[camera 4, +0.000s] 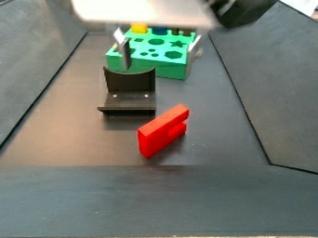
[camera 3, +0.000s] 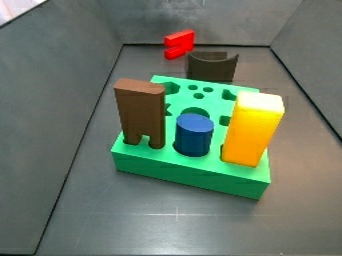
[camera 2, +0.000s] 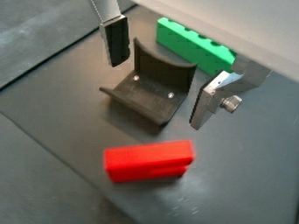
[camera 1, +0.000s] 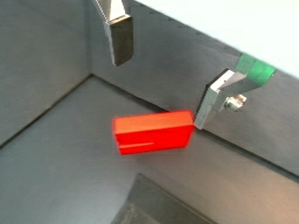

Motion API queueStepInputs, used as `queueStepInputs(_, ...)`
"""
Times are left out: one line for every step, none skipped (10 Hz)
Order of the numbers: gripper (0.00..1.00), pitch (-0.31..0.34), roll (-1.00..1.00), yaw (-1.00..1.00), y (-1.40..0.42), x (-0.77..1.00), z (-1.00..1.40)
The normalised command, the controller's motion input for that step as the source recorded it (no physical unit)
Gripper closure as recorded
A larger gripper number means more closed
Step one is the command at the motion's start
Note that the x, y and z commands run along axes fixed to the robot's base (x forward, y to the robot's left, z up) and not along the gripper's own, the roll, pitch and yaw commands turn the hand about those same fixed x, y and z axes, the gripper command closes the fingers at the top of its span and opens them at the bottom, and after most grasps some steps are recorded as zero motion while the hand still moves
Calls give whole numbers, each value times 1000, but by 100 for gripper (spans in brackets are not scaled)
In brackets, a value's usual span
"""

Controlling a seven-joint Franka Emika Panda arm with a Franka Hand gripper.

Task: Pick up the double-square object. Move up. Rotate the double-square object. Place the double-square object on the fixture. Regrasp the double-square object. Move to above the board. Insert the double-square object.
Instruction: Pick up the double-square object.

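The double-square object (camera 2: 149,162) is a small red block lying flat on the dark floor, also seen as the red double-square object (camera 4: 163,129) in front of the fixture. The fixture (camera 2: 149,87) is a dark block with a scooped top, standing between the red piece and the green board (camera 2: 197,45). My gripper (camera 2: 158,93) hangs open above the floor over the fixture's side, with nothing between its fingers. In a wrist view the red double-square object (camera 1: 153,133) lies below and just beyond the gripper (camera 1: 162,93). One finger (camera 4: 122,51) shows above the fixture (camera 4: 128,88).
The board (camera 3: 187,165) carries a tall notched brown block (camera 3: 140,112), a blue cylinder (camera 3: 194,133) and a yellow-orange block (camera 3: 254,127). Grey walls enclose the floor on the sides and back.
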Motion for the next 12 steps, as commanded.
queueStepInputs(0, 159, 76, -580, 386, 340, -474)
queueStepInputs(0, 150, 69, -651, 343, 271, -520)
queueStepInputs(0, 97, 61, -757, 263, 69, -554)
queueStepInputs(0, 51, 97, -866, 134, 43, -577)
queueStepInputs(0, 0, 147, -963, 3, 0, -751)
queueStepInputs(0, 0, 146, -980, 0, -20, -811)
queueStepInputs(0, -97, 16, -903, 89, 0, -534)
queueStepInputs(0, -14, -20, -37, 80, 0, 0)
queueStepInputs(0, -49, 0, 0, 46, 0, -243)
queueStepInputs(0, -184, 49, -220, 49, -60, -797)
queueStepInputs(0, -151, 71, -291, 43, -117, -851)
queueStepInputs(0, -189, 0, -251, 80, -60, -631)
